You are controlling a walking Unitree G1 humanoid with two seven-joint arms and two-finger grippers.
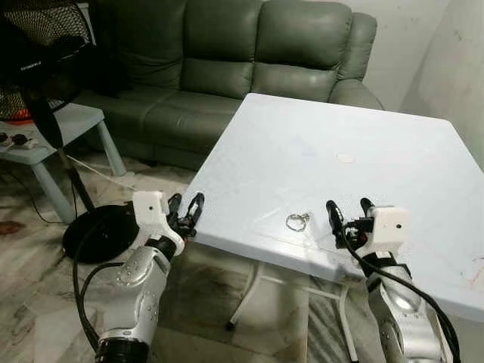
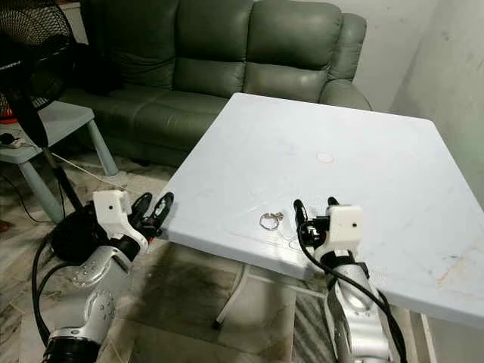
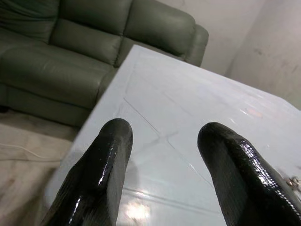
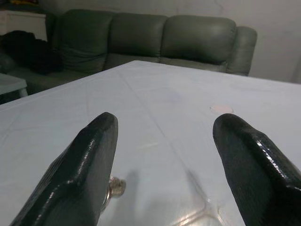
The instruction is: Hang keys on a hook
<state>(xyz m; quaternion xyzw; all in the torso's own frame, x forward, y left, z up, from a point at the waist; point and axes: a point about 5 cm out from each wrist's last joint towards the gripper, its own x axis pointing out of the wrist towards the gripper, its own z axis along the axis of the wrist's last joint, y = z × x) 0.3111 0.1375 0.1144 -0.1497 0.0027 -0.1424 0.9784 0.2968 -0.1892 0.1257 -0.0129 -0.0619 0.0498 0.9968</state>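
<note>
A small metal key ring with keys (image 1: pixel 297 221) lies on the white table (image 1: pixel 340 136) near its front edge. My right gripper (image 1: pixel 348 212) stands open over that edge, just to the right of the keys, and a bit of the keys (image 4: pixel 115 187) peeks out behind one of its fingers (image 4: pixel 77 174). At the table's front left corner my left gripper (image 1: pixel 186 206) is open too, off the tabletop. Its fingers (image 3: pixel 99 174) point across the table, with the keys (image 3: pixel 295 181) far to one side.
A green sofa (image 1: pixel 249 53) stands behind the table. On the left are a black floor fan (image 1: pixel 41 68), its round base (image 1: pixel 98 231) and cable on the tiled floor, and a small pale side table (image 1: pixel 68 128). A wall (image 1: pixel 454 60) runs along the right.
</note>
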